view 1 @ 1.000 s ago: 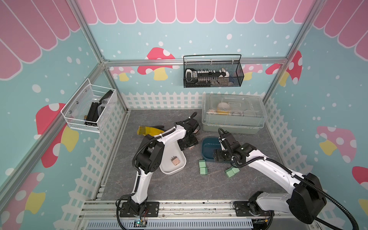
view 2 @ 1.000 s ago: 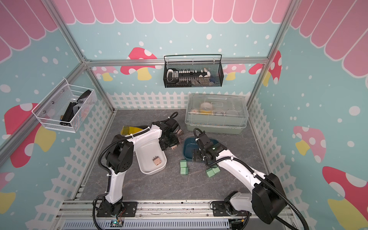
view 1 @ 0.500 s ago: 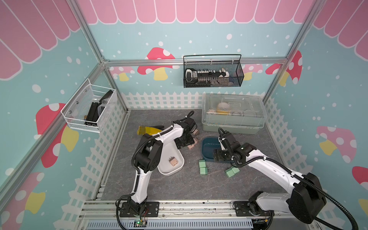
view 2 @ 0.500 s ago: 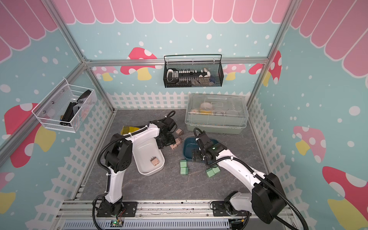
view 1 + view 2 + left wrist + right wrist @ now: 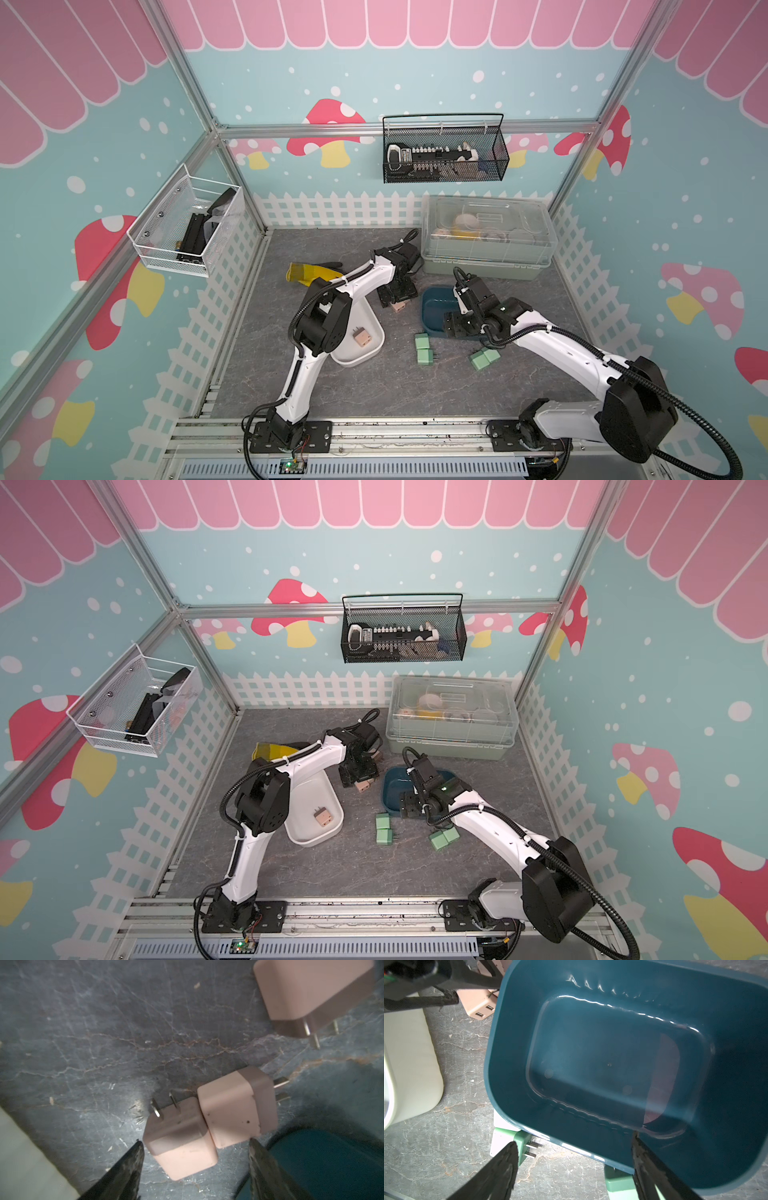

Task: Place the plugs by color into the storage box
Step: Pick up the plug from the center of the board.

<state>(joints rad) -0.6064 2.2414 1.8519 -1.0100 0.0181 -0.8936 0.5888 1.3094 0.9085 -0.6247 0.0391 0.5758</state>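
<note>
- Left end effector [image 5: 195, 1142] stands open, low over the counter [image 5: 104, 1043]. Its jaws straddle two pink plugs [image 5: 232, 1109] that lie touching each other, and neither jaw presses on them, so nothing is gripped.
- Apart from that pair, a third pink plug [image 5: 307, 995] also lies on the counter.
- Right end effector [image 5: 572, 1142] is open and empty. It hovers over the rim of the teal tray [image 5: 512, 1118] on the side facing the green plugs [image 5: 423, 341].
- Done, as I judge it: one sorted plug [image 5: 361, 337], a pink one, lies in the white tray [image 5: 353, 362].
- Left to do: three pink ones remain on the counter. So do four green ones, in two pairs just outside the teal tray, the second pair [image 5: 478, 360] near the right arm [image 5: 561, 349]. The teal tray's floor looks bare, so the job seems early.
- Hidden: in both top views the left end effector covers most of the pink cluster, and the right arm covers part of the teal tray.
- Only four green plugs show; whether there are more, I cannot tell.
- One pinkish patch on the teal floor in the right wrist view reads as a reflection, though I cannot be sure.
</note>
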